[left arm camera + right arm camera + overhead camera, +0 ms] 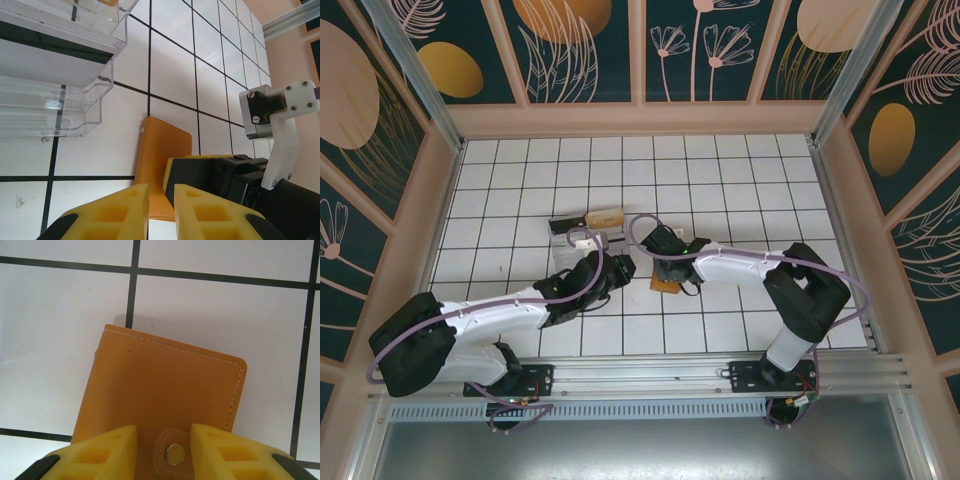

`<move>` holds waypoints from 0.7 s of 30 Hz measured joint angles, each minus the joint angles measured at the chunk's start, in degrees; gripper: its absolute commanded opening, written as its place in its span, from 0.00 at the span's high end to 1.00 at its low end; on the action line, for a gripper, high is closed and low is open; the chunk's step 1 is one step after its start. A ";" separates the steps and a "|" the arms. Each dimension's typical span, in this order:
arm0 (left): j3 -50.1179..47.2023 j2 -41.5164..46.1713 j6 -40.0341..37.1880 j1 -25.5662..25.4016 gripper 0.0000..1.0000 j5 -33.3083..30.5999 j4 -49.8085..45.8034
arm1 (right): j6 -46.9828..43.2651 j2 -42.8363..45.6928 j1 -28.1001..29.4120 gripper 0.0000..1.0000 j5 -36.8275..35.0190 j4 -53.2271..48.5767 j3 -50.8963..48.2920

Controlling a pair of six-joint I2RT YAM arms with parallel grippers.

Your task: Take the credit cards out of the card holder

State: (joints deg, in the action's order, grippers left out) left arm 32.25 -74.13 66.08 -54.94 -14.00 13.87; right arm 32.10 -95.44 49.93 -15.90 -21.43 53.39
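The card holder [667, 286] lies closed and flat on the white tiles, an orange-brown wallet with pale stitching [165, 385]. Its snap tab [175, 454] sits between the yellow fingers of my right gripper [163, 432], which hovers open over the wallet's near edge. My left gripper [161, 192] is just to the left of the wallet [162, 145], its jaws a narrow gap apart with nothing between them. From the left wrist, the right gripper's black body and yellow pad [210, 175] cover part of the wallet. The credit cards are hidden.
A clear plastic tray [60, 110] stands just beyond the left gripper, behind the wallet [565, 225], with a tan object [605, 217] in it. Pink-framed dark walls enclose the tiled floor; a metal rail [720, 365] runs along the near edge.
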 measured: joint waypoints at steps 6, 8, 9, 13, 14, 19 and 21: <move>0.00 0.00 0.00 0.00 0.77 0.02 0.02 | 0.31 -0.24 0.70 0.99 -2.56 -0.46 0.11; -0.02 -0.02 0.00 0.00 0.77 0.07 0.04 | 0.81 -0.20 0.85 1.00 -2.89 -0.44 0.22; 0.00 -0.09 0.00 0.00 0.77 0.26 0.11 | 0.90 -0.20 0.85 1.00 -2.95 -0.44 0.22; 0.00 -1.84 0.02 0.00 0.80 1.68 1.88 | 0.83 0.26 0.85 1.00 -2.82 -0.28 0.07; 0.00 -2.60 0.04 0.00 0.81 2.21 2.49 | 0.76 0.50 0.85 1.00 -2.64 -0.15 -0.11; 0.15 -7.91 0.68 -0.46 0.88 5.09 6.36 | -1.03 2.56 0.83 1.00 -0.87 0.61 -1.05; 0.61 -10.08 0.70 -0.79 0.88 6.23 7.52 | -1.75 3.65 0.74 1.00 0.17 1.33 -1.27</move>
State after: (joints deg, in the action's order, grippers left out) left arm 32.86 -84.20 66.78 -55.72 -7.77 21.39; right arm 30.35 -91.79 50.68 -15.73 -20.10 52.12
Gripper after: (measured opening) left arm 0.118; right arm 0.069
